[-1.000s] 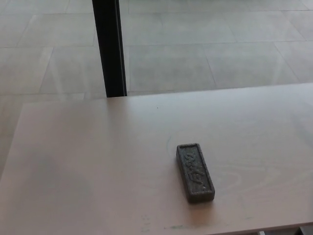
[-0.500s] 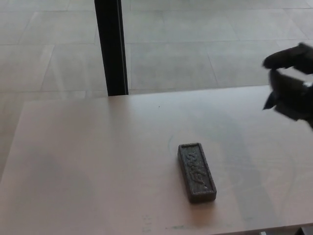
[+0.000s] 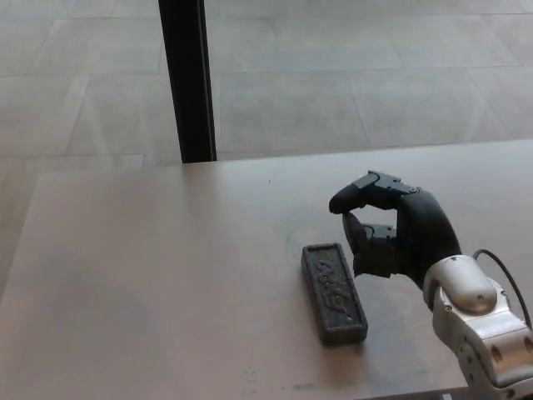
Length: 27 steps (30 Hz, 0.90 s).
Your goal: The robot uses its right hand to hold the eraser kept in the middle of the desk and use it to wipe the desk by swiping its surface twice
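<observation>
A dark grey rectangular eraser lies flat near the middle of the pale wooden desk, its long side running toward the front edge. My right hand hovers just to the right of the eraser's far end, fingers curled apart with nothing between them. It is not touching the eraser. The silver forearm comes in from the lower right. My left hand does not show.
A black vertical post stands behind the desk's far edge at the left of centre. Beyond it lies a grey tiled floor. The desk's front edge runs along the bottom of the picture.
My right hand has come in from the upper right and moved down and left, now close beside the eraser. The eraser has not moved.
</observation>
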Motion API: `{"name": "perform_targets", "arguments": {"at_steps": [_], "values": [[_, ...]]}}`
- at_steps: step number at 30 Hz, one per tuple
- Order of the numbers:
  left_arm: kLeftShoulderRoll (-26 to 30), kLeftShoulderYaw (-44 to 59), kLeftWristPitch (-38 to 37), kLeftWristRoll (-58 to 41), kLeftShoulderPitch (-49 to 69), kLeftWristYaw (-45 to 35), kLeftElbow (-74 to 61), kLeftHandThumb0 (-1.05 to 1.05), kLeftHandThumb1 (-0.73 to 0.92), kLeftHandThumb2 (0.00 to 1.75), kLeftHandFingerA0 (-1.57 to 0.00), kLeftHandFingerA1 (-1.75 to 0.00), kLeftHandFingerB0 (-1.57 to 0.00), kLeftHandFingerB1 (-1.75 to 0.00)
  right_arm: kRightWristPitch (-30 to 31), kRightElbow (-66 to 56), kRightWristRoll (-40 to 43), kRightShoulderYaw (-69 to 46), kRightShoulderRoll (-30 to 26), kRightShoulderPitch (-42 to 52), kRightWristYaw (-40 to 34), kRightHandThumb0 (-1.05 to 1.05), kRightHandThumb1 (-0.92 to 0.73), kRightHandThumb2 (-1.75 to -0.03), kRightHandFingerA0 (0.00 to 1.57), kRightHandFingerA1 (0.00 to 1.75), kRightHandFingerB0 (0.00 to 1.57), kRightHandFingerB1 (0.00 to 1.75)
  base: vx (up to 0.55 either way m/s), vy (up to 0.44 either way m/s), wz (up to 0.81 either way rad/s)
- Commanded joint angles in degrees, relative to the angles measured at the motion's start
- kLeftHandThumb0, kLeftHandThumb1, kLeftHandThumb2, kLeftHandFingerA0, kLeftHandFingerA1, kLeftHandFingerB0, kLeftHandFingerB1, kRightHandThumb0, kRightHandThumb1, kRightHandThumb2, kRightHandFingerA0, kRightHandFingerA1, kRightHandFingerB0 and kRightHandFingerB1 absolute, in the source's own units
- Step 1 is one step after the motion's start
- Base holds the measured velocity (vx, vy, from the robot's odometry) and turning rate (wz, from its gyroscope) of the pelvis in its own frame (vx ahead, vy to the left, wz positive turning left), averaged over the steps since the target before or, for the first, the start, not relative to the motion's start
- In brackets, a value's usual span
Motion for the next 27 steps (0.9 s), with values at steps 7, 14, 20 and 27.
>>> {"name": "perform_targets", "arguments": {"at_steps": [7, 14, 20, 27], "values": [[0.95, -0.03, -2.43, -0.87, -0.58, -0.61, 2.37, -0.28, 0.52, 0.55, -0.83, -0.77, -0.71, -0.63, -4.60, 7.73, -8.27, 3.19, 2.09, -0.83, -1.35, -0.33, -0.55, -1.07, 1.01, 1.75, 0.82, 1.62, 0.00, 0.000, 0.00], [0.92, -0.86, -2.46, -0.35, -0.46, -0.30, 2.06, -0.28, 0.53, 0.55, -0.81, -0.74, -0.71, -0.62, -3.44, 10.21, -10.84, 4.40, 3.98, -1.69, -1.63, -0.31, -0.58, -1.08, 0.95, 1.75, 0.77, 1.63, 0.00, 0.000, 0.00], [0.86, -1.30, -2.77, -0.25, -0.03, -0.28, 1.33, -0.31, 0.52, 0.55, -0.80, -0.74, -0.71, -0.62, -5.84, 13.23, -12.40, 3.69, 4.19, -1.69, -2.08, -0.31, -0.56, -1.14, 0.95, 1.75, 0.75, 1.63, 0.00, 0.000, 0.00], [0.64, -1.99, -2.16, 0.00, -0.23, 0.33, 0.13, -0.32, 0.52, 0.55, -0.80, -0.72, -0.70, -0.62, -8.54, 14.71, -19.65, 8.62, 1.06, 0.98, -2.40, -0.36, -0.65, -0.86, 0.90, 1.75, 0.76, 1.50, 0.00, 0.000, 0.00]]}}
